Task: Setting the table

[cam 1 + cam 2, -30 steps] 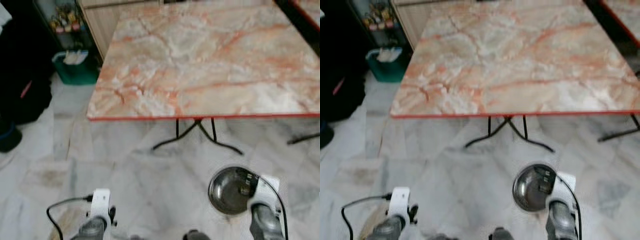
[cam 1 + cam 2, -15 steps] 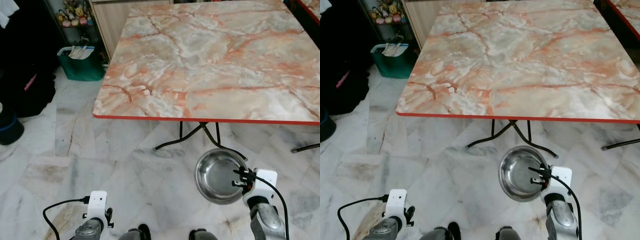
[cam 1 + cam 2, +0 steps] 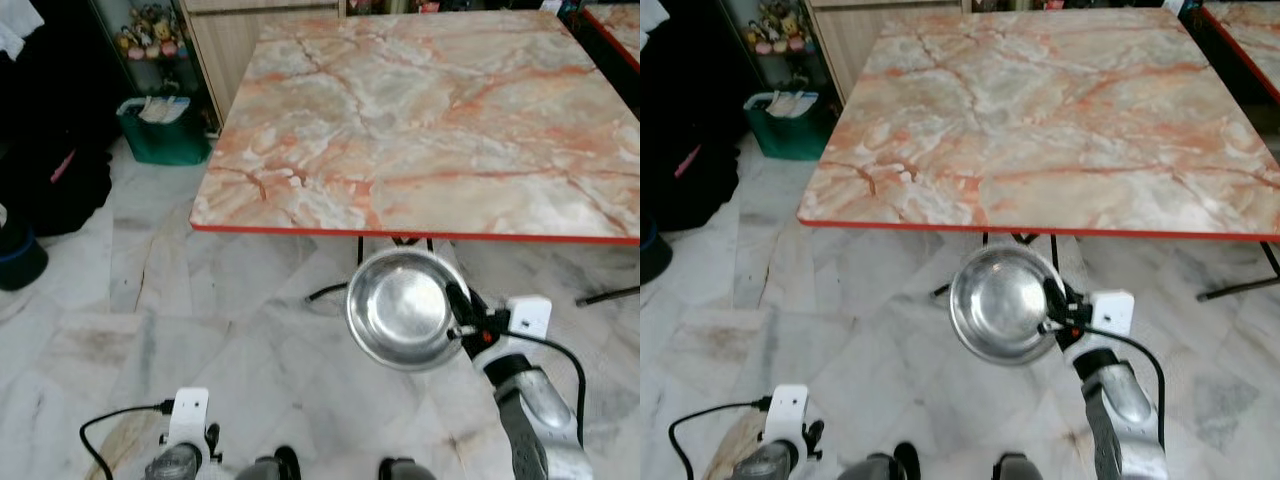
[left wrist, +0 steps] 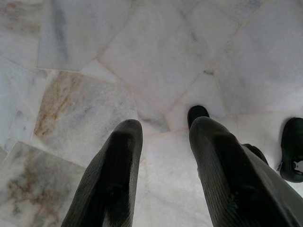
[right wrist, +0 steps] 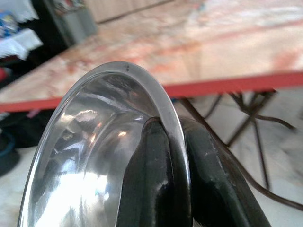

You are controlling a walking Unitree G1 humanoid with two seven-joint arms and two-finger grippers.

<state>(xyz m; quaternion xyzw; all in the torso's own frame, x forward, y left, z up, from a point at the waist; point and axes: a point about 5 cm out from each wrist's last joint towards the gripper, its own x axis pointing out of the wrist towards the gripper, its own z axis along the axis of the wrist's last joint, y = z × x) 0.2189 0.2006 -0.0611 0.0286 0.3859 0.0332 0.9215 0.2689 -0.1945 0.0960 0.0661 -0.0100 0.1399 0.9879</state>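
**Steel bowl held up just short of the marble table's near edge**

Right gripper (image 3: 462,318) raised in front of the body, fingers pinched on the rim of a stainless steel bowl (image 3: 402,307), one finger inside the rim and one outside, as plain in the right wrist view (image 5: 163,142). Bowl carried in the air, tilted with its open side toward the head camera, shiny and empty inside. Seen from above, just short of the red-trimmed near edge of the marble-patterned table (image 3: 420,120), about midway along that edge; not resting on the top. From the wrist, red edge (image 5: 227,84) and black folding legs (image 5: 246,123) visible beyond the bowl's rim, tabletop lying about level with the gripper.

Left gripper (image 4: 161,137) hanging low at the side, pointed down at the white marble floor (image 4: 156,52), fingers parted a moderate way with nothing between them. Robot's own black feet (image 4: 293,149) visible beyond the fingertips.

Tabletop pink and grey with orange veins. Corner of a second, similar table (image 3: 612,20) beside the far right corner. On the floor left of the table, a green bin (image 3: 162,128) with papers in it, standing below a shelf of small figurines (image 3: 152,22) and next to a wooden cabinet (image 3: 240,30). Dark cloth bundle (image 3: 50,180) further left, against the room's edge.
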